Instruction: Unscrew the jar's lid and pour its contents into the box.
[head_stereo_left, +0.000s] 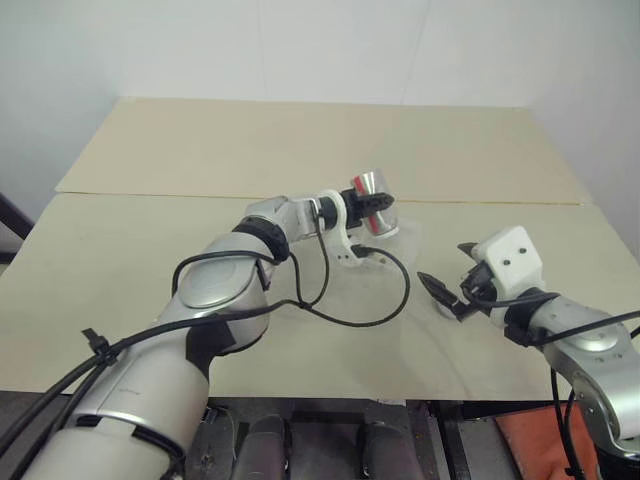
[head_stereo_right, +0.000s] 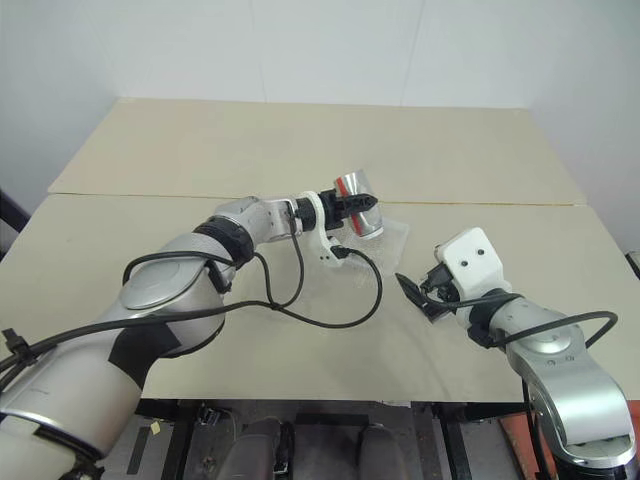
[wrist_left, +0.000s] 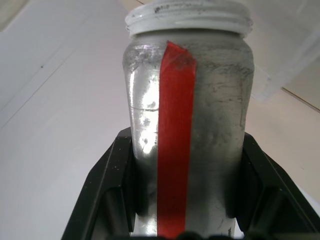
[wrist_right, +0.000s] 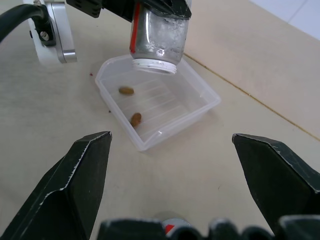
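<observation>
Silvery jar (wrist_right: 157, 32) with red stripe: clamped in the left hand (head_stereo_left: 375, 205), tipped mouth-down, lidless, directly over the box (wrist_right: 197, 95). Clear plastic box: on the desk (head_stereo_left: 200, 160), beneath that hand; two brown bits (wrist_right: 135, 118) lie inside. Right hand (wrist_right: 170, 175): fingers spread wide, empty, near the box. Grey lid (wrist_right: 170, 222) with red mark: just beneath the right hand.

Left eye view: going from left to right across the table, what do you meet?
Left gripper holding the tipped jar above the clear box → open right gripper.
</observation>
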